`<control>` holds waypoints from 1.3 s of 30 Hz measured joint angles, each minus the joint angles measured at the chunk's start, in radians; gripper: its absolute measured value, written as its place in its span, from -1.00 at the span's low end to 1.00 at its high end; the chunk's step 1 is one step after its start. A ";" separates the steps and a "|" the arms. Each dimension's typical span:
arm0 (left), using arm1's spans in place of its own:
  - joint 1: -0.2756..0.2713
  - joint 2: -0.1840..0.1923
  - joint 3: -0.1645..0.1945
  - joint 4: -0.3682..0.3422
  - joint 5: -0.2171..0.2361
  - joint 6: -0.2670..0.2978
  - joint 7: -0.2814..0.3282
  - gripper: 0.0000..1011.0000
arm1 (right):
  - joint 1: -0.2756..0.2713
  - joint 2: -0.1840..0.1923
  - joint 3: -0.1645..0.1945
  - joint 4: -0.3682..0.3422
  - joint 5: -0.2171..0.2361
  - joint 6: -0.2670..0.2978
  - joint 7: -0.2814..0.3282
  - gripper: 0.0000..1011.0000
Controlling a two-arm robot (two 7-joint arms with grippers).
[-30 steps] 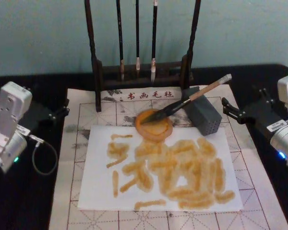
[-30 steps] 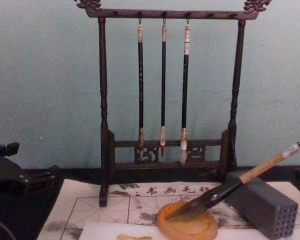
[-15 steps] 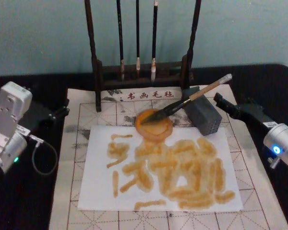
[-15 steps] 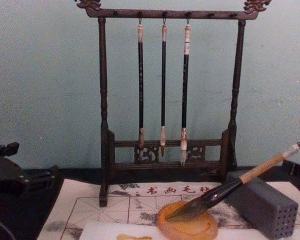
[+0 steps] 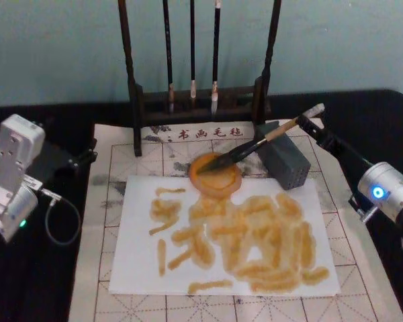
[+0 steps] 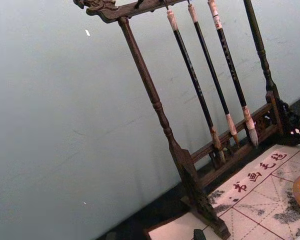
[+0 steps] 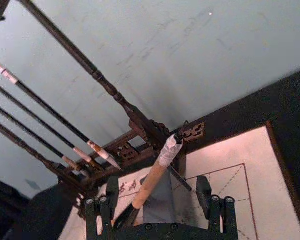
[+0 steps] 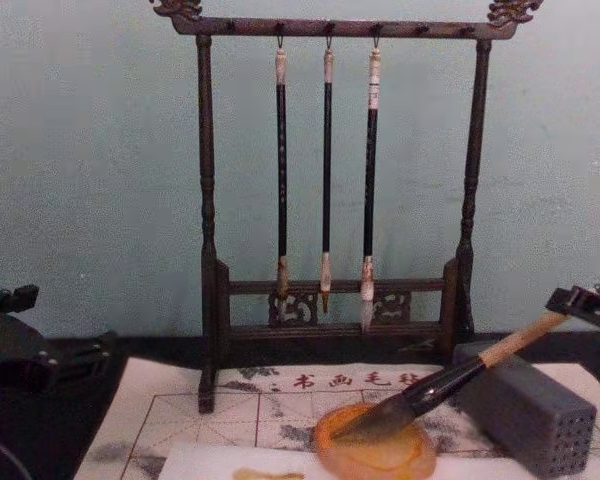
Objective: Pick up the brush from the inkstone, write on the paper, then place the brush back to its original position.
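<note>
The brush (image 5: 269, 137) lies tilted, its dark bristles in the round amber inkstone (image 5: 215, 174) and its tan handle propped on a grey block (image 5: 285, 162). My right gripper (image 5: 314, 126) has reached the white-wrapped top end. In the right wrist view this gripper (image 7: 156, 196) is open, and the handle (image 7: 152, 182) runs between its two spread fingers (image 7: 203, 191) without being clamped. From the chest it sits at the right edge (image 8: 583, 303) by the brush's top end (image 8: 525, 338). The white paper (image 5: 141, 255), covered in orange strokes, lies in front of the inkstone. My left gripper (image 5: 82, 158) is parked at the far left.
A dark wooden rack (image 5: 200, 100) with three thin hanging brushes (image 8: 326, 170) stands behind the inkstone. A gridded felt mat (image 5: 114, 161) lies under the paper. The grey block (image 8: 535, 415) sits just right of the inkstone (image 8: 375, 455).
My right arm has swung in from the right edge toward the rack, bringing its fingers around the brush's top end. The brush and the left arm have not moved.
</note>
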 joint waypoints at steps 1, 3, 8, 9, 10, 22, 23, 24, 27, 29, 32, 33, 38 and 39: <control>0.000 0.000 0.000 0.000 0.000 0.000 0.000 0.98 | 0.006 -0.007 0.001 0.004 0.015 0.008 -0.010 0.98; 0.000 0.000 0.000 0.000 0.000 0.000 0.000 0.98 | 0.012 -0.014 0.002 0.008 0.028 0.015 -0.022 0.98; 0.000 0.000 0.000 0.000 0.000 0.000 0.000 0.98 | 0.033 -0.035 0.000 0.027 0.063 0.035 -0.061 0.98; 0.000 0.000 0.000 0.000 0.000 0.000 0.000 0.98 | 0.037 -0.038 -0.002 0.030 0.066 0.036 -0.065 0.98; 0.000 0.000 0.000 0.000 0.000 0.000 0.000 0.98 | 0.044 -0.042 -0.004 0.037 0.073 0.037 -0.072 0.98; 0.000 0.000 0.000 0.000 0.000 0.000 0.000 0.98 | 0.086 -0.066 -0.029 0.075 0.109 0.039 -0.112 0.98; 0.000 0.000 0.000 0.000 0.000 0.000 0.000 0.98 | 0.090 -0.068 -0.034 0.079 0.113 0.037 -0.113 0.98; 0.000 0.000 0.000 0.000 0.000 0.000 0.000 0.98 | 0.093 -0.069 -0.036 0.081 0.115 0.036 -0.114 0.98; 0.000 0.000 0.000 0.000 0.000 0.000 0.000 0.98 | 0.101 -0.072 -0.043 0.090 0.122 0.029 -0.115 0.98; 0.000 0.000 0.000 0.000 0.000 0.000 0.000 0.98 | 0.106 -0.073 -0.046 0.096 0.124 0.026 -0.116 0.98; 0.000 0.000 0.000 0.000 0.000 0.000 0.000 0.98 | 0.114 -0.074 -0.053 0.106 0.131 0.020 -0.117 0.98; 0.000 0.000 0.000 0.000 0.000 0.000 0.000 0.98 | 0.116 -0.075 -0.055 0.108 0.133 0.019 -0.118 0.98; 0.000 0.000 0.000 0.000 0.000 0.000 0.000 0.98 | 0.128 -0.078 -0.064 0.125 0.144 0.008 -0.125 0.98; 0.000 0.000 0.000 0.000 0.000 0.000 0.000 0.98 | 0.130 -0.079 -0.066 0.127 0.148 0.005 -0.126 0.98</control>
